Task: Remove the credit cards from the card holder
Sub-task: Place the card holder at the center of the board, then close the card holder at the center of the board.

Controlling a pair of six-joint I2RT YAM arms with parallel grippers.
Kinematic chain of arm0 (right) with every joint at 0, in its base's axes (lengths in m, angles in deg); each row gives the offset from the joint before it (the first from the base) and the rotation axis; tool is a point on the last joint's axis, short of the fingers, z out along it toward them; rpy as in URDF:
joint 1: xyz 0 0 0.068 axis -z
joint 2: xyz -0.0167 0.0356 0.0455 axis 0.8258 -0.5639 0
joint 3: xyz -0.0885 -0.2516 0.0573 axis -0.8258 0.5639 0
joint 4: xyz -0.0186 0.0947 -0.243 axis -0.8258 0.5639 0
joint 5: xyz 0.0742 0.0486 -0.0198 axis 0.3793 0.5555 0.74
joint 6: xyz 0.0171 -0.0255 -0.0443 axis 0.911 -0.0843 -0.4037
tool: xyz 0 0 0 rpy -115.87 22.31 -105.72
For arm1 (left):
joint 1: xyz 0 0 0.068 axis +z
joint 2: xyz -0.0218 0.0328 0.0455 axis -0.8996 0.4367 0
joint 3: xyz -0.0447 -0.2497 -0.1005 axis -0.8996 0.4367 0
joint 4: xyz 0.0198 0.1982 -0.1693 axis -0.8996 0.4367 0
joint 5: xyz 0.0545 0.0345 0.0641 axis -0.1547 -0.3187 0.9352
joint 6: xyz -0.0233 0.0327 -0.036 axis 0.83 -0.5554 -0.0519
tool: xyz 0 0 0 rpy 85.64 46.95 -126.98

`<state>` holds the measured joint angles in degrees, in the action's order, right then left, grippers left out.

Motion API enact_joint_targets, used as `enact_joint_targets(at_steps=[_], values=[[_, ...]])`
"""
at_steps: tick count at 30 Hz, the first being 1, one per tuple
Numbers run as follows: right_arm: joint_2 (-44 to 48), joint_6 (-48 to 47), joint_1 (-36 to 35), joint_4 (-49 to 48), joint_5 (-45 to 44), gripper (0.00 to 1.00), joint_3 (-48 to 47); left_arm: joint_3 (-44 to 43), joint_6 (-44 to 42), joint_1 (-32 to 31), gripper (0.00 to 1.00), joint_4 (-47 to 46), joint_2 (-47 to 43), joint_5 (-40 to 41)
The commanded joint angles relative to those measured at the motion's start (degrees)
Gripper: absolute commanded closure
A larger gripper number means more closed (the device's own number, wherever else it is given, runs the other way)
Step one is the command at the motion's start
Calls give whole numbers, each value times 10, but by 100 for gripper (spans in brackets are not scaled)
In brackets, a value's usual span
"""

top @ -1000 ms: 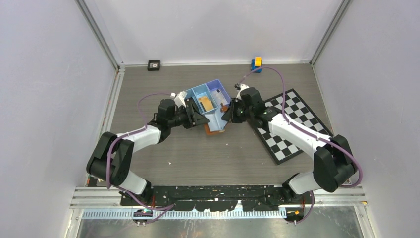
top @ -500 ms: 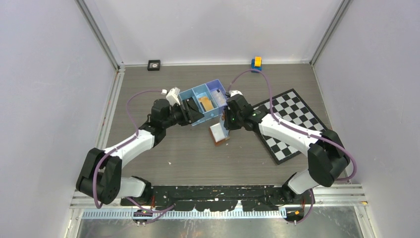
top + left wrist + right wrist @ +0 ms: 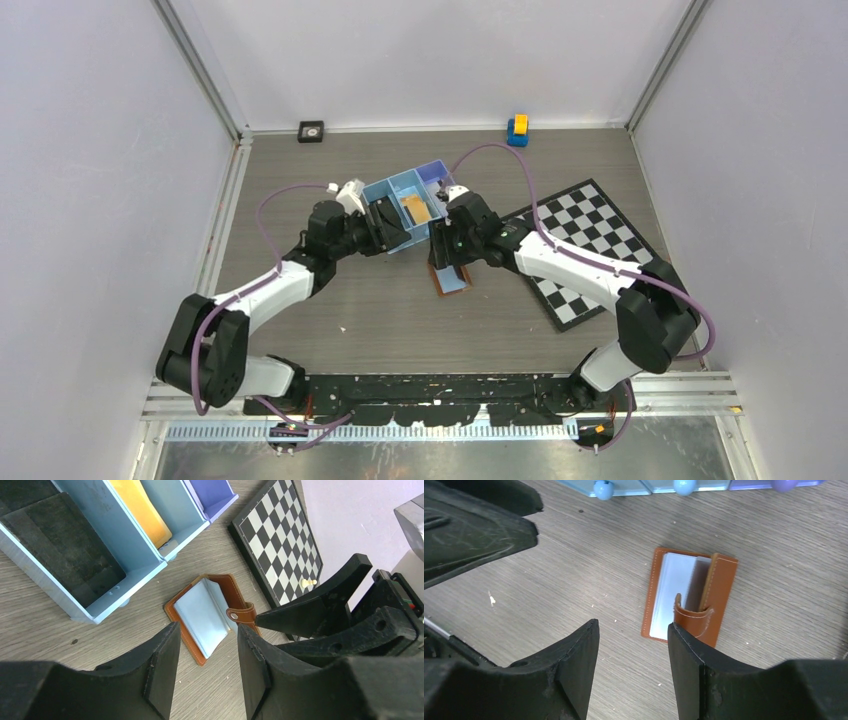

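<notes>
Left fingers (image 3: 161, 672) and right fingers (image 3: 574, 667) both stand spread and empty, the right pair above the card holder (image 3: 722, 582), which lies open on the surface (image 3: 574, 570) near the tray (image 3: 125, 535). A pale card (image 3: 671, 592) sits inside; next, we judge, we must pinch its edge and slide it out.

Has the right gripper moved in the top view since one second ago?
Yes. The right gripper went left, away from the chequered board, and is now above the card holder.

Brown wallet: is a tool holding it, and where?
No. The card holder lies loose on the table; both the right tool and left tool are open and empty.
</notes>
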<state>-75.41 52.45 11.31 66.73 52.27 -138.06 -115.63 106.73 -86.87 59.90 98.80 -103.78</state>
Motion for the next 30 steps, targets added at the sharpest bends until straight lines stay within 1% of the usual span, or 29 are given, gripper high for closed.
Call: enact_joint_targets(at_steps=[1,5,7,10,13,15,16,17,19,20,22,24,26,30], values=[[6,0,0,-29,45,42,-6,-6,-4,2,53,-8,6,-11],[-29,6,1,-5,35,42,-26,-9,-2,2,53,-8,11,-17],[-30,3,1,-11,48,42,-26,-9,-2,1,53,-8,10,-17],[4,7,1,-51,68,43,-1,-8,-2,1,53,-8,7,-17],[59,7,1,-84,54,46,34,-7,-2,2,53,-8,6,-16],[84,8,1,-93,28,52,47,-8,-2,2,53,-8,7,-17],[92,9,2,-93,3,59,50,-8,-2,2,53,-8,9,-18],[97,11,2,-84,-31,68,52,-8,-2,2,53,-8,8,-18],[94,19,4,-52,-135,93,45,-9,-2,2,53,-9,9,-19],[87,22,7,-38,-161,98,41,-8,-2,2,53,-9,8,-18],[68,28,15,-16,-190,100,29,-8,-2,2,53,-8,7,-18],[40,26,17,1,-191,100,13,-7,-2,3,53,-8,4,-18],[1,24,17,16,-170,99,-6,-6,-2,3,53,-7,1,-15],[-78,23,15,16,-98,100,-39,-5,-3,3,53,-5,-4,-12]])
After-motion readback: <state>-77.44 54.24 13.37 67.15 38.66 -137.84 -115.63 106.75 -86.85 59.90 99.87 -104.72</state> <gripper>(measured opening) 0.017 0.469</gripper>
